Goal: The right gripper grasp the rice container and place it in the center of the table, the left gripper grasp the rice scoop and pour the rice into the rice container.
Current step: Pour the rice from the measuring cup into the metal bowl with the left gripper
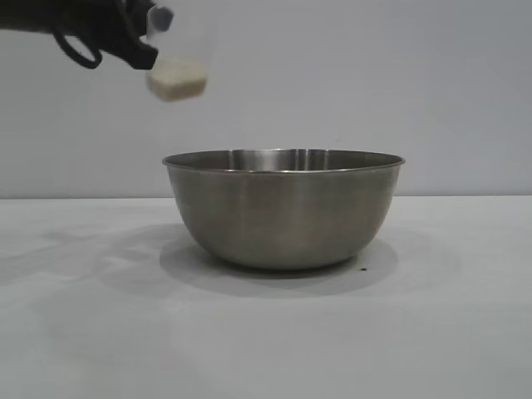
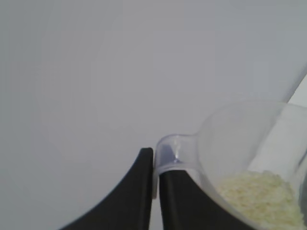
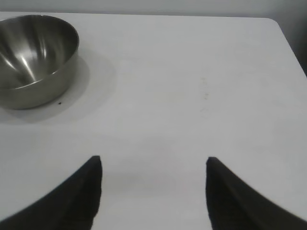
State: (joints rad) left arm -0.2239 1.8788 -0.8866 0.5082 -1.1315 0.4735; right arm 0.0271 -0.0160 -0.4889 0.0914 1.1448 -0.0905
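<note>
Bowl [image 1: 283,212] below pincer-held [image 1: 148,40] scoop [image 1: 176,62] (apparently tilted)

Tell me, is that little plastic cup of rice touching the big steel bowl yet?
Apart. The exterior view shows the rice scoop, held by the left hand, up in the air above the left side of the rice container, with bare wall between them.
</note>
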